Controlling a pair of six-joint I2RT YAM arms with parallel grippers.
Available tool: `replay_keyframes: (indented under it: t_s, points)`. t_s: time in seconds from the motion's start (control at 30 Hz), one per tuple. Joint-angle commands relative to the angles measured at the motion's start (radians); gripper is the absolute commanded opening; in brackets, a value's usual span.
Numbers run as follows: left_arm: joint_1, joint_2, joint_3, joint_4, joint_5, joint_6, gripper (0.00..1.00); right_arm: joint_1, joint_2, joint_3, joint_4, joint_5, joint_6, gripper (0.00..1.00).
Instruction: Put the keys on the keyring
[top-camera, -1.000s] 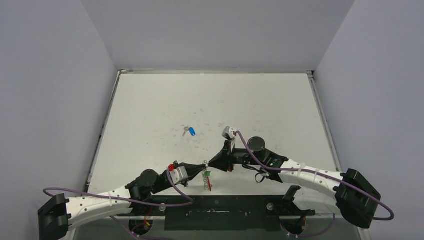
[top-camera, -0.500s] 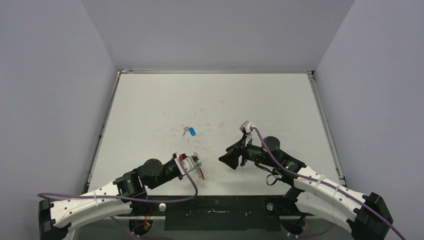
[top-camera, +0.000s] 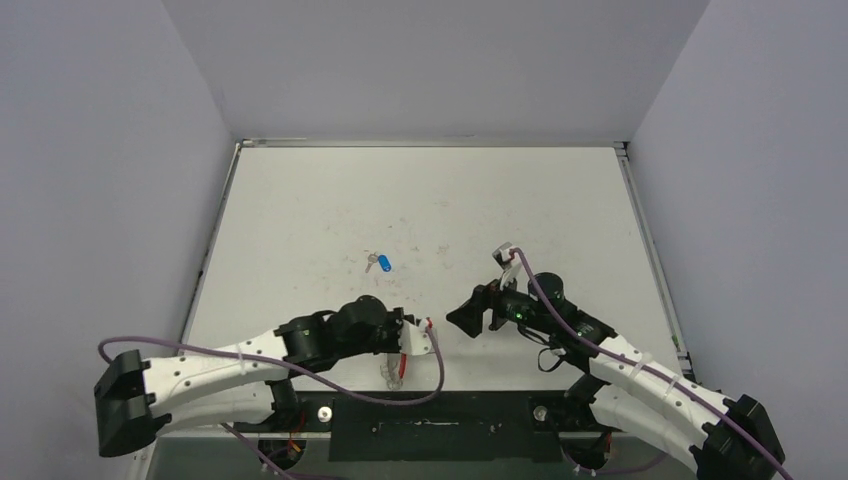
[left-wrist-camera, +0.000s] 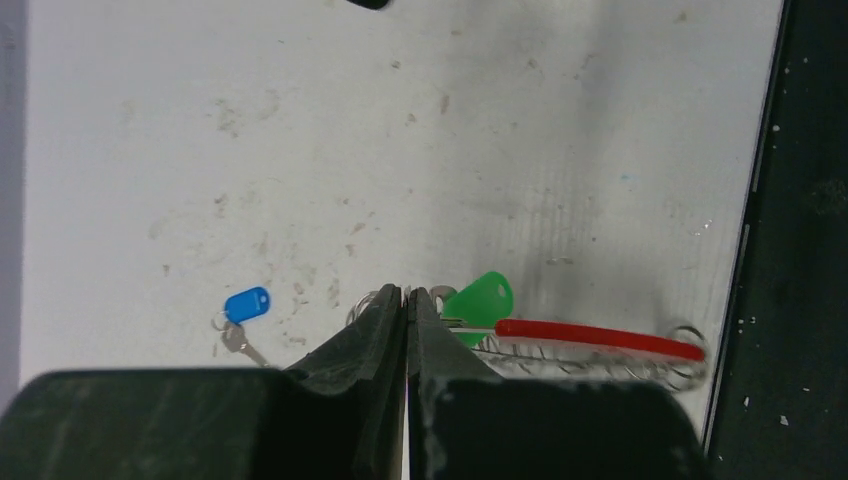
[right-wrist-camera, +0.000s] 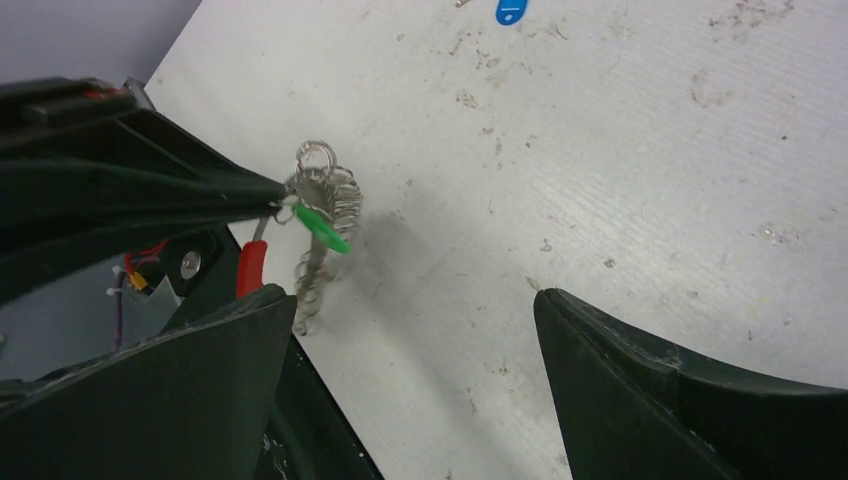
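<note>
The left pincer (left-wrist-camera: 407, 300) was clenched on the keyring (left-wrist-camera: 600, 338) (green key (left-wrist-camera: 483, 297) hanging on it), so the open right pincer (right-wrist-camera: 415, 300) had to grab the keyring squarely.

Stretches the left arm (top-camera: 230, 362) low toward the middle, with the left gripper (left-wrist-camera: 408, 298) pinched fully together. Bends the right arm (top-camera: 620, 362) inward opposite, with the right gripper (top-camera: 461, 317) spread wide, apart from the left.
</note>
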Motion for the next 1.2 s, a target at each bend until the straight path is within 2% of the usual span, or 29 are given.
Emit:
replay_keyframes:
  t_s: [0.0, 0.1, 0.23, 0.33, 0.4, 0.57, 0.67, 0.77, 0.87, 1.03, 1.17]
  points:
    - [-0.005, 0.209, 0.033, 0.164, 0.161, 0.072, 0.0, -0.031, -0.044, -0.022, -0.022, 0.036, 0.042, 0.96]
    - [-0.011, 0.358, 0.056, 0.266, 0.249, 0.071, 0.0, -0.058, -0.061, -0.029, -0.054, 0.037, 0.048, 0.99]
    - [-0.034, 0.473, 0.097, 0.372, 0.296, 0.055, 0.01, -0.089, -0.075, -0.034, -0.075, 0.027, 0.053, 1.0]
    - [-0.047, 0.484, 0.115, 0.418, 0.266, -0.003, 0.26, -0.106, -0.079, -0.046, -0.11, 0.017, 0.059, 1.0]
    - [-0.048, 0.459, 0.103, 0.464, 0.211, -0.097, 0.43, -0.112, -0.073, -0.053, -0.109, 0.007, 0.061, 1.0]
    - [-0.047, 0.309, -0.044, 0.629, 0.036, -0.345, 0.73, -0.115, -0.02, -0.067, -0.09, -0.031, 0.082, 1.0]
    - [-0.044, 0.184, -0.135, 0.647, -0.084, -0.531, 0.84, -0.112, 0.014, -0.076, -0.055, -0.066, 0.104, 1.0]
    - [-0.041, 0.048, -0.181, 0.504, -0.216, -0.77, 0.87, -0.104, 0.039, -0.089, -0.019, -0.097, 0.12, 0.97]
    - [-0.035, -0.049, -0.191, 0.299, -0.307, -1.071, 0.82, -0.093, 0.069, -0.098, 0.022, -0.117, 0.126, 0.91]
    - [-0.034, -0.128, -0.241, 0.053, -0.252, -1.4, 0.72, -0.061, 0.144, -0.097, 0.088, -0.135, 0.133, 0.81]
    - [-0.034, -0.125, -0.29, 0.005, -0.169, -1.51, 0.64, -0.014, 0.234, -0.087, 0.144, -0.136, 0.136, 0.69]
